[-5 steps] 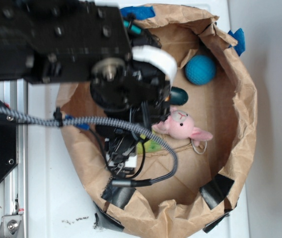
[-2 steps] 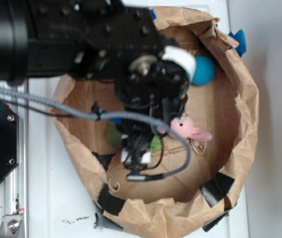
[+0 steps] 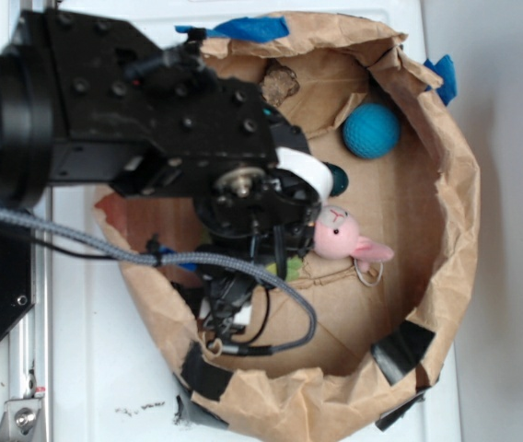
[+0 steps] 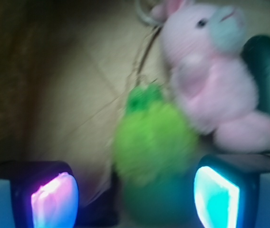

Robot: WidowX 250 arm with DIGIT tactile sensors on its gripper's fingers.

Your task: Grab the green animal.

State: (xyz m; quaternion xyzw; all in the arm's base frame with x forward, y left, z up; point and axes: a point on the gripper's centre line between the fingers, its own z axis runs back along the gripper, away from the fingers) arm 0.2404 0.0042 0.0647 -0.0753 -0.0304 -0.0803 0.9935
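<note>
The green animal (image 4: 154,147) is a fuzzy lime-green plush with a duller green rounded end lying on the paper floor. In the wrist view it sits between my fingers, nearer the right one. In the exterior view only a sliver of it (image 3: 291,268) shows under the arm. My gripper (image 4: 135,199) is open, its lit pads wide apart on either side of the plush, not closed on it. In the exterior view the gripper is hidden under the black wrist (image 3: 243,198).
A pink plush bunny (image 3: 340,235) lies right of the green plush, touching it in the wrist view (image 4: 211,85). A smooth dark green oblong (image 4: 268,76) sits behind the bunny. A blue ball (image 3: 371,130) rests at the back. The crumpled paper bag wall (image 3: 455,212) surrounds everything.
The arm swung right over the bag, then came back left over the green plush. The plush and bunny have stayed in place.
</note>
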